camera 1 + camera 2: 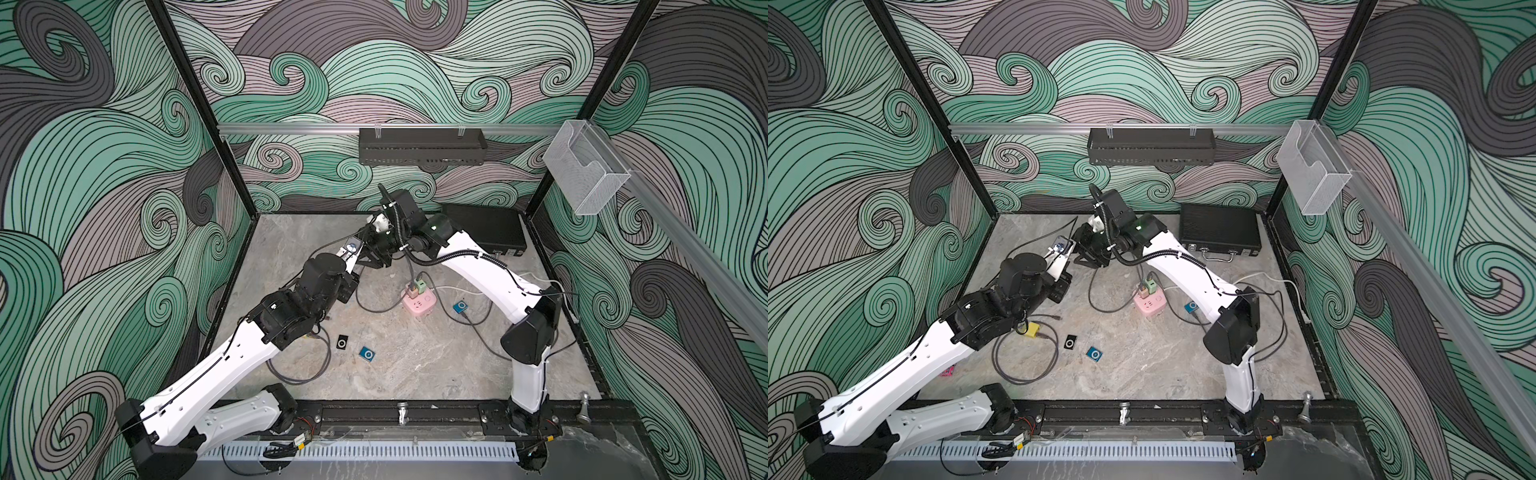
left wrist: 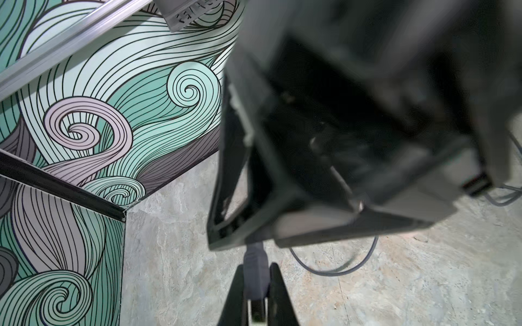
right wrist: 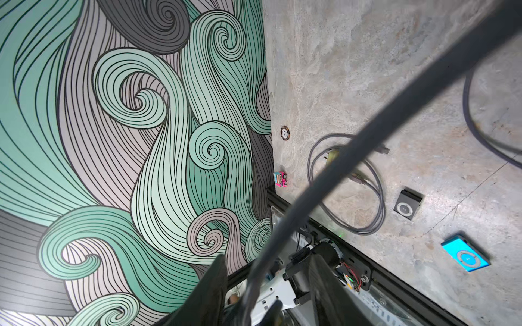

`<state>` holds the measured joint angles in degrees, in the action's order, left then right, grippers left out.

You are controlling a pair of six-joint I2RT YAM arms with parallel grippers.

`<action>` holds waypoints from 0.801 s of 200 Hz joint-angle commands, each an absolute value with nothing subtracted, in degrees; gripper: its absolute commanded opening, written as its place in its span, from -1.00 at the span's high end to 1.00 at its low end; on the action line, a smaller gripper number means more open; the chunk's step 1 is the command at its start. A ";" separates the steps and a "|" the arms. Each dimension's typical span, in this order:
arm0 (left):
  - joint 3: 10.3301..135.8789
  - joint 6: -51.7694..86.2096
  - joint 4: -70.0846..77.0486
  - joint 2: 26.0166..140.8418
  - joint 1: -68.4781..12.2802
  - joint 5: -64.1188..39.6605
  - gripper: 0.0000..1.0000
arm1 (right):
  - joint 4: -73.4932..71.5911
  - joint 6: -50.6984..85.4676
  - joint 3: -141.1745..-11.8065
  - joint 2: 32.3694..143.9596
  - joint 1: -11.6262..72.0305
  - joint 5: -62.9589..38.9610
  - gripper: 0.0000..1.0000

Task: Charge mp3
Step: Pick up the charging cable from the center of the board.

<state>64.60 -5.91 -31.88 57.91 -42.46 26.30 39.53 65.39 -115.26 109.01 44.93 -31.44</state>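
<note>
White slotted ducting (image 1: 374, 451) lines the front edge of the desk (image 1: 415, 374). Both arms rise from just behind it and lean toward each other over the rear half of the surface.

Where they meet, the left pincer (image 2: 257, 268) is clamped tight on the grey plug of a cable, held clear of the desk. In the left wrist view it appears as a grey piece squeezed between the two dark fingers.

The right pincer (image 3: 267, 262) hangs just beside it, so close that it fills much of the left wrist view as a dark blur. Its jaws stand well apart. A dark cable (image 3: 367, 135) passes through the gap between them and slants away across the right wrist view. Whether either finger touches the cable cannot be told.

On the left arm's side, toward the front, a black mp3 player (image 1: 343, 342) and a blue mp3 player (image 1: 367, 354) lie flat, near each other but apart, beside a loop of grey cable (image 1: 307, 370). Near the middle stands a pink power cube (image 1: 420, 306) with a green adapter (image 1: 420, 286) plugged in. A second blue player (image 1: 460, 307) lies just beyond the cube, under the right arm. A black case (image 1: 486, 230) rests at the back.
</note>
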 commanded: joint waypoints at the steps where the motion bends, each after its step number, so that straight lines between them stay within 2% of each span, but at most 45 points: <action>1: 68.59 0.76 -38.21 56.68 -39.47 21.84 1.00 | 31.24 63.49 -106.41 100.23 43.77 -29.47 -0.11; 24: 69.09 5.59 -40.14 54.82 -34.70 14.89 1.00 | 14.58 63.45 -89.99 88.94 42.33 -26.23 -0.30; 57: 73.82 12.43 -44.90 54.67 -29.55 3.86 1.00 | 9.45 51.83 -79.01 76.31 43.19 -20.06 -0.36; 79: 78.08 17.79 -47.55 55.14 -28.17 -3.04 1.00 | -3.42 50.89 -67.96 70.53 43.97 -19.75 -0.46; 114: 81.08 27.16 -48.68 54.81 -25.29 -13.69 1.00 | -23.80 55.46 -60.17 73.73 45.61 -24.81 -0.48; 143: 78.52 33.39 -43.89 53.75 -24.09 -21.22 1.00 | -46.53 62.86 -57.14 80.49 47.01 -27.24 -0.46; 160: 77.22 36.11 -40.42 53.94 -23.56 -24.83 1.00 | -53.39 65.10 -56.78 83.20 47.08 -26.33 -0.47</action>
